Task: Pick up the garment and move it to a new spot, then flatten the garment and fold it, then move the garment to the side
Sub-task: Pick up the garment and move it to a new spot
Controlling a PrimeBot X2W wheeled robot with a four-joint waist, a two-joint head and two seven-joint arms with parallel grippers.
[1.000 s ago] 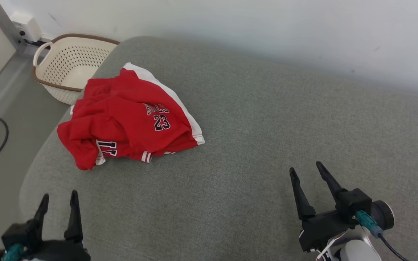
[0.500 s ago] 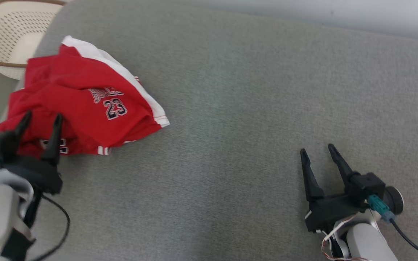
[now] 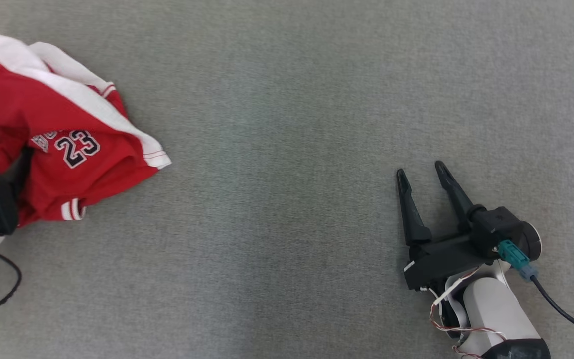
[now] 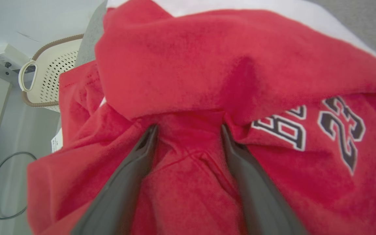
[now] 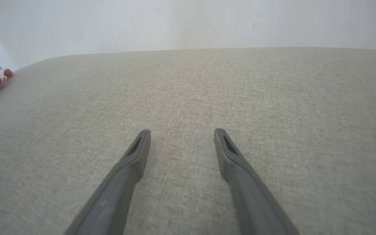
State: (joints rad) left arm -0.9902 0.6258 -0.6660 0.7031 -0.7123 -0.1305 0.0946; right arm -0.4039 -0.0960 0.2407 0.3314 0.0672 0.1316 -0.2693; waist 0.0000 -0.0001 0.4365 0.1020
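Since a second ago my left tool (image 4: 188, 128) has pushed forward from the near edge into the crumpled red garment (image 3: 77, 114), fingers spread wide with a ridge of cloth between them, not yet pinched. That heap sits at the left end of the grey cushion (image 3: 287, 149), right at this tool's tips, its bulk stretching ahead and to the tool's right, so I judge the left arm the one to close. Well off to the right, my right tool (image 3: 419, 168) hangs wide open, empty, over bare cushion.
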